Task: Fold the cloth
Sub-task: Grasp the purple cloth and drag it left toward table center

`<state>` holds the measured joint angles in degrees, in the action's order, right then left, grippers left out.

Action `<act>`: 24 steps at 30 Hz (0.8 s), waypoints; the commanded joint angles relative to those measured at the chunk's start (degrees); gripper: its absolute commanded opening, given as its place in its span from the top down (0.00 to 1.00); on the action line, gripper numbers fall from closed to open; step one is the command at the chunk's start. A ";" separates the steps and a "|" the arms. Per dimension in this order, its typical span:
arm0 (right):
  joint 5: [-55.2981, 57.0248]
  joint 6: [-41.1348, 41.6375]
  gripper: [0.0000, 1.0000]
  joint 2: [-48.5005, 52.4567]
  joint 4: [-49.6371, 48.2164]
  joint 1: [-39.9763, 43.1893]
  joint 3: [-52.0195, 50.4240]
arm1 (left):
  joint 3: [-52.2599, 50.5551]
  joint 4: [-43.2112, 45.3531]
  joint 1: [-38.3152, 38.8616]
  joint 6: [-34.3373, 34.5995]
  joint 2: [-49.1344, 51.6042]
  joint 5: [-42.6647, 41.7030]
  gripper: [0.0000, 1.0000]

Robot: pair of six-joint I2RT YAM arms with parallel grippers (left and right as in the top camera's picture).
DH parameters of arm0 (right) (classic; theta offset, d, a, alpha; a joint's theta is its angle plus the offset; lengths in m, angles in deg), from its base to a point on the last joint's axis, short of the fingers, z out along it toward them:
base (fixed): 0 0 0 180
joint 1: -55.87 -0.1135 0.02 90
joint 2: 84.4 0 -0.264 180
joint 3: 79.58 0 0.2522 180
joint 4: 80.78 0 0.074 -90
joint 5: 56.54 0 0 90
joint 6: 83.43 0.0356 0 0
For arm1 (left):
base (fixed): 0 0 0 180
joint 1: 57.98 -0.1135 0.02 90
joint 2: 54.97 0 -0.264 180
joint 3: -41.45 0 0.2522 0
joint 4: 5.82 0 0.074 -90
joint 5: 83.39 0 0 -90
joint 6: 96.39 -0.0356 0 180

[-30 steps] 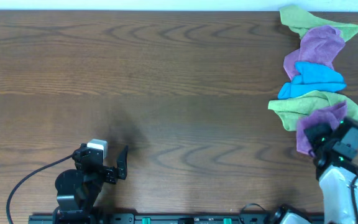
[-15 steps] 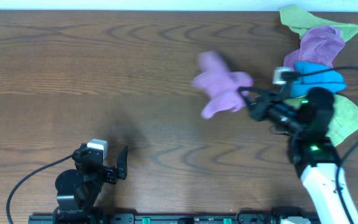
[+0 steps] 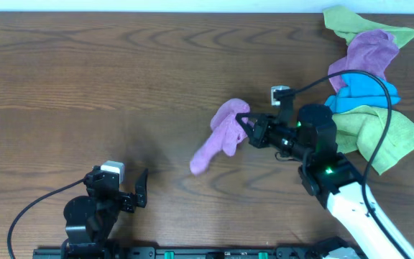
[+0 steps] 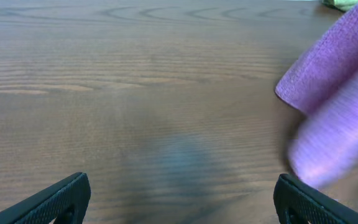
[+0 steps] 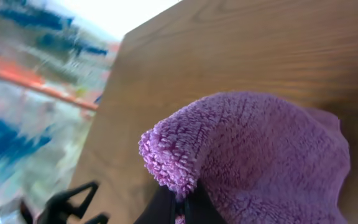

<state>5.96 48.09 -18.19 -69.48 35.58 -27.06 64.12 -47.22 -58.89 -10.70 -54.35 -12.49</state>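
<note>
The purple-magenta cloth [image 3: 220,134] hangs bunched over the middle of the table, its lower end near the wood. My right gripper [image 3: 246,128] is shut on its upper right edge; the right wrist view shows the cloth [image 5: 260,155] pinched between the two dark fingers [image 5: 185,202]. The cloth also shows, blurred, at the right of the left wrist view [image 4: 334,87]. My left gripper [image 3: 141,188] is open and empty at the front left, well apart from the cloth; its fingertips [image 4: 179,199] frame bare wood.
A pile of cloths lies at the back right: a green cloth [image 3: 351,23], a crumpled mauve cloth [image 3: 369,50], a blue cloth [image 3: 365,90] and another green cloth [image 3: 379,133]. The right arm's cable [image 3: 379,79] loops over the pile.
My right gripper took the purple cloth from the front of the pile and carried it left and forward to mid-table; it now hangs higher. The left arm has not moved.
</note>
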 commanded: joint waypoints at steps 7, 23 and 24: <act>-2.12 13.42 0.98 12.61 -27.78 -6.40 2.93 | -1.09 0.02 0.28 0.46 -0.37 0.00 0.05; -2.78 2.86 0.01 16.57 11.26 -3.02 8.70 | -1.09 0.02 0.28 0.46 -0.37 0.00 0.05; -2.91 1.86 0.01 16.57 11.82 -2.91 8.70 | -1.09 0.02 0.28 0.46 -0.37 0.00 0.05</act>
<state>3.18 52.74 -1.40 -58.72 31.58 -18.73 64.10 -47.18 -58.89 -10.70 -54.37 -12.51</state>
